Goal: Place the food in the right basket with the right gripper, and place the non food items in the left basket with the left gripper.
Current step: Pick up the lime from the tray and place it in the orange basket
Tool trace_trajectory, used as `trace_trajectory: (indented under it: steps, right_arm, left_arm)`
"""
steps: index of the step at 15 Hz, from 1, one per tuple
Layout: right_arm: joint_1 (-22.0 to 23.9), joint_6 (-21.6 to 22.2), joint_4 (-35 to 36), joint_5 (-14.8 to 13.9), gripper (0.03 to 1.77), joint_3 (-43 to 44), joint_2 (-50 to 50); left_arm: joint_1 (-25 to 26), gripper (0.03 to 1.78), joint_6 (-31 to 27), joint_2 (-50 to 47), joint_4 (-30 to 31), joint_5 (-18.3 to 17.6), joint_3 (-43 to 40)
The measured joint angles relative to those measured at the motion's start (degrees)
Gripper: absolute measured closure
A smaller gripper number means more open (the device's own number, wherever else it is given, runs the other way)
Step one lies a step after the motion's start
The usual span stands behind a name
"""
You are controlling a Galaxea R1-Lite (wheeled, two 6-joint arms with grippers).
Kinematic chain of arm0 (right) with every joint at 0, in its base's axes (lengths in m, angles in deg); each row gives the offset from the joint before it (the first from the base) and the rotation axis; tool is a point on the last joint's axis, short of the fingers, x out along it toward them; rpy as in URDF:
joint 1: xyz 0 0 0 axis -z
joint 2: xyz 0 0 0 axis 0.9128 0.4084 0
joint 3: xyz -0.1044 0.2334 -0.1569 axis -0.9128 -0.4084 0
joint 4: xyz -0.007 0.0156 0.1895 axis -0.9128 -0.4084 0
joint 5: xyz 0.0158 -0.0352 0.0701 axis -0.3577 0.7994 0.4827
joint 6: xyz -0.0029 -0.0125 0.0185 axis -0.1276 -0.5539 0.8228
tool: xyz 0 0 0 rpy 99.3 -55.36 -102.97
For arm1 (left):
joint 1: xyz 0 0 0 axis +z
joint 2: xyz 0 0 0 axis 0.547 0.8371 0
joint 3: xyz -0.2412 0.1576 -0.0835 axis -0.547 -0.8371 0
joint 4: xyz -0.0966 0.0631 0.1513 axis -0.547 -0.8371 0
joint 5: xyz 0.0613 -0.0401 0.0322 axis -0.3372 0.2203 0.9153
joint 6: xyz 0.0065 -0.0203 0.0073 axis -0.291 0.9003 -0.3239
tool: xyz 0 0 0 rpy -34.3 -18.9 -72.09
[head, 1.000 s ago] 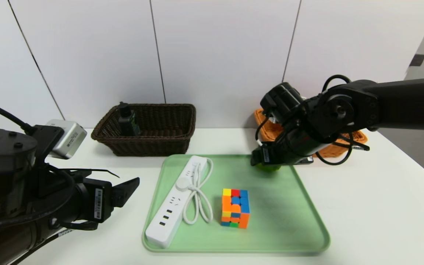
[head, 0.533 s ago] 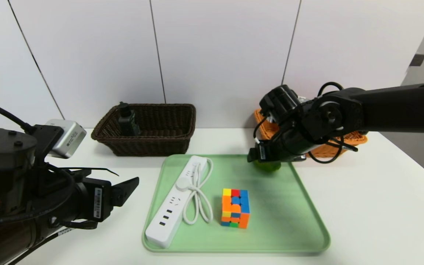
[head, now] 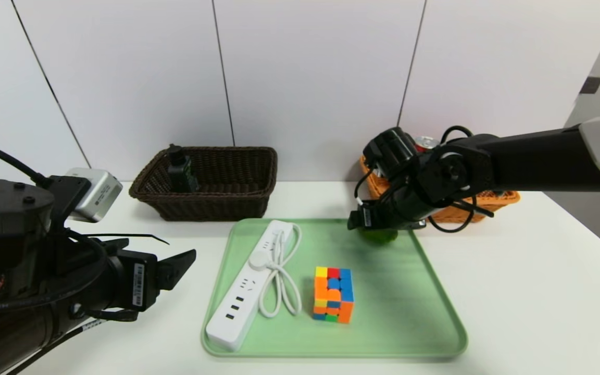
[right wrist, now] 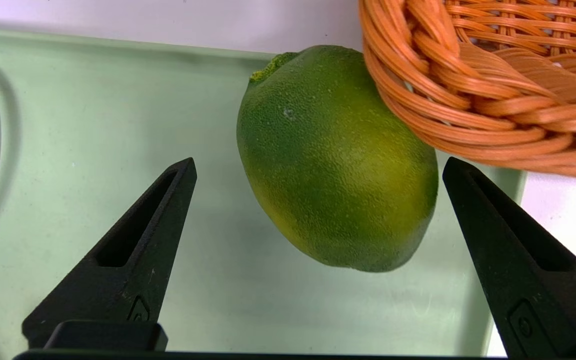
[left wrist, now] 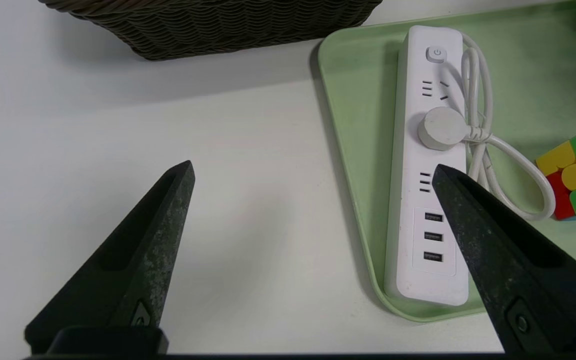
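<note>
Currently, biggest first: white table (head: 529, 281), with the green tray (head: 409, 312) under and in front of the right gripper (right wrist: 318, 165). Dark wicker basket (head: 237, 192) sits well off to that gripper's left at the back, something dark and upright in it, probably a small device, hard to tell from the head view. Orange basket (head: 492, 205) is just behind and to the right of the right gripper, its rim (right wrist: 448, 100) close over the lime in the wrist view. White power strip (head: 250, 284) and colour cube (head: 333, 294) lie on the tray, nearer the robot than the right gripper. Lime (right wrist: 335, 160) rests on the tray's far right corner, between the right gripper's spread fingers; neither finger touches it, nothing held. Left gripper (left wrist: 313, 170) hovers over the table left of the tray, fingers wide apart, holding nothing.
</note>
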Motion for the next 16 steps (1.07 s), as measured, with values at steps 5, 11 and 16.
trace_trajectory:
  steps: [5,11,16]
  right_arm:
    - [0.26,-0.29,0.17,0.00,0.10,1.24,1.55]
    - [0.72,-0.30,0.37,-0.06,0.29,1.43,2.40]
    - [0.59,-0.27,1.68,0.07,0.76,1.13,2.57]
  left_arm:
    - [0.02,0.12,-0.24,0.44,0.02,-0.39,0.40]
    - [0.06,0.12,-0.27,0.50,0.00,-0.45,0.33]
    - [0.49,0.12,-0.27,0.33,0.00,-0.45,0.18]
